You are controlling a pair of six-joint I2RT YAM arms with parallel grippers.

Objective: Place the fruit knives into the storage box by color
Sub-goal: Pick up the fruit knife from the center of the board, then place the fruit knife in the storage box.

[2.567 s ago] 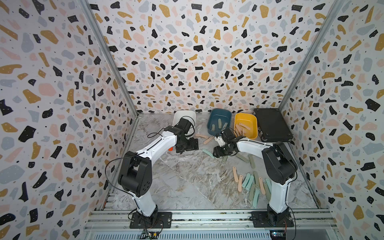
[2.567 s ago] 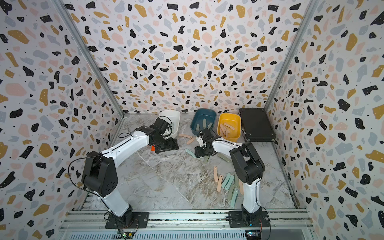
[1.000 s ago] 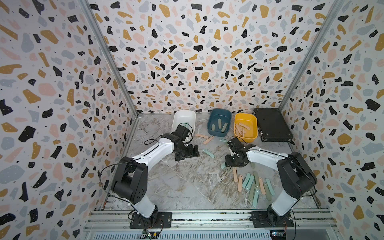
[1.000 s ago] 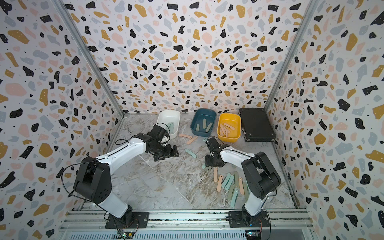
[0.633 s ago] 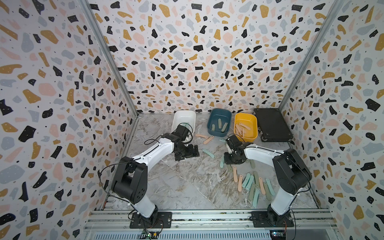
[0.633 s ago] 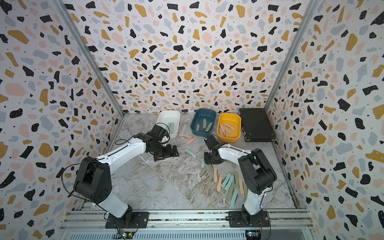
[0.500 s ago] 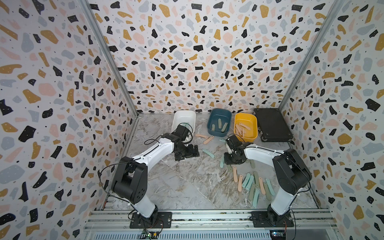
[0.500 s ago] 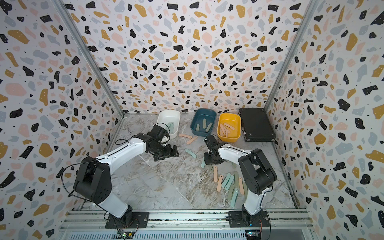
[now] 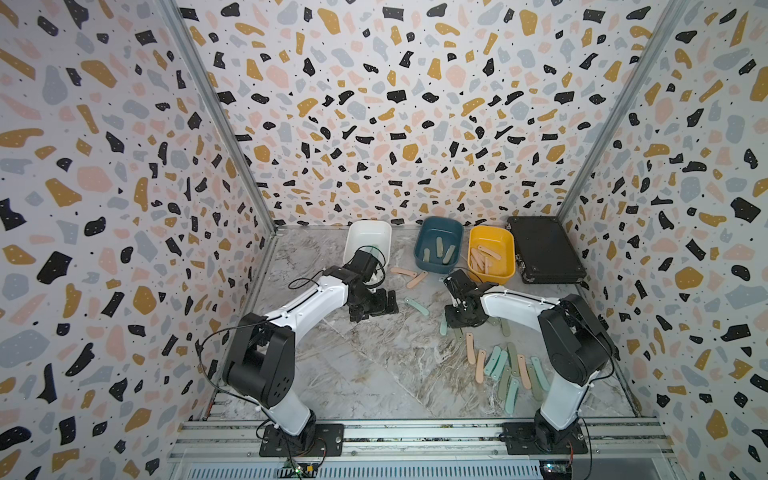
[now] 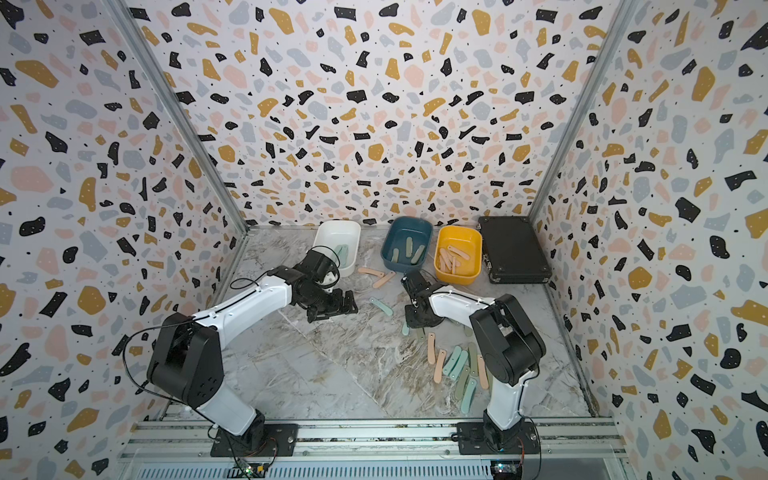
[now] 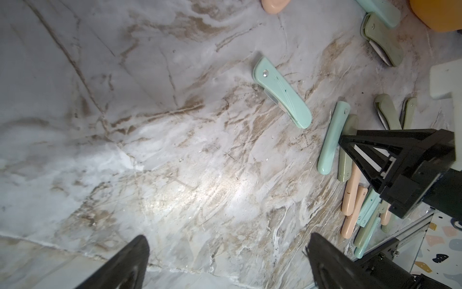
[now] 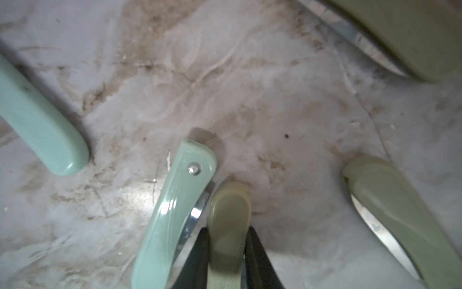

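Note:
In the right wrist view my right gripper is shut on a sage green fruit knife lying on the marble floor, with one black jaw against each of its long sides. A mint knife lies right beside it. My left gripper is open over bare floor, with a lone mint knife some way ahead of it. In a top view the white, teal-blue and yellow storage boxes stand along the back wall; the teal one holds green knives and the yellow one peach ones.
A flat black case lies right of the yellow box. Two peach knives lie in front of the teal box. Several mixed knives are heaped by the right arm's base. Patterned walls close in three sides.
My right gripper came down from the boxes to the loose knives and closed on the sage green one. The left arm drew back from the white box, then held still, open.

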